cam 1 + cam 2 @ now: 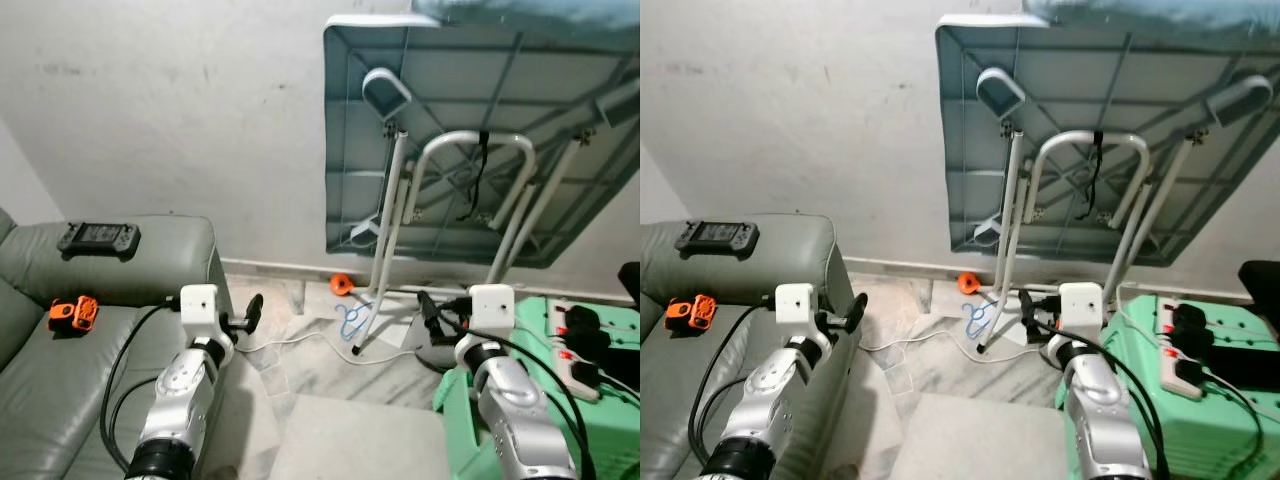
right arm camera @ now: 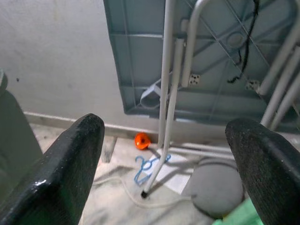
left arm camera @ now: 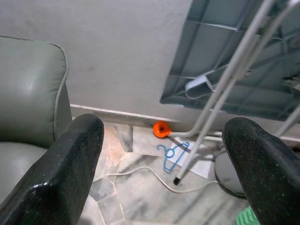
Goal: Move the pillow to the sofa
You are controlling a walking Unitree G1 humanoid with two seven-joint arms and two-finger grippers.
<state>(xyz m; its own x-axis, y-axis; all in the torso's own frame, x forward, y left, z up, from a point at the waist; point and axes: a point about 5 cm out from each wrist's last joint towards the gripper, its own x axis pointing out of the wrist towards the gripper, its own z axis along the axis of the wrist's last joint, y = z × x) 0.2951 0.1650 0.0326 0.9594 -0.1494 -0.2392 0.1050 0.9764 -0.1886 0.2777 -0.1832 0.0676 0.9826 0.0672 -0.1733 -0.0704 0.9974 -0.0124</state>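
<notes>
No legible text anywhere. Left gripper (image 3: 161,173) and right gripper (image 2: 164,173) jaws wide open, empty, aimed at the folded table (image 1: 470,150). Sofa (image 1: 60,340) on the left carries a black controller (image 1: 98,238); wrist views show an orange thing (image 3: 161,129) by the wall; can't spot the pillow.

Two silver, jointed arms each end in a white box-shaped wrist block and a black end effector: the left end effector (image 1: 252,310) and right end effector (image 1: 428,312) (fingers long, glossy, speckled). Black cables loop alongside both forearms.
</notes>
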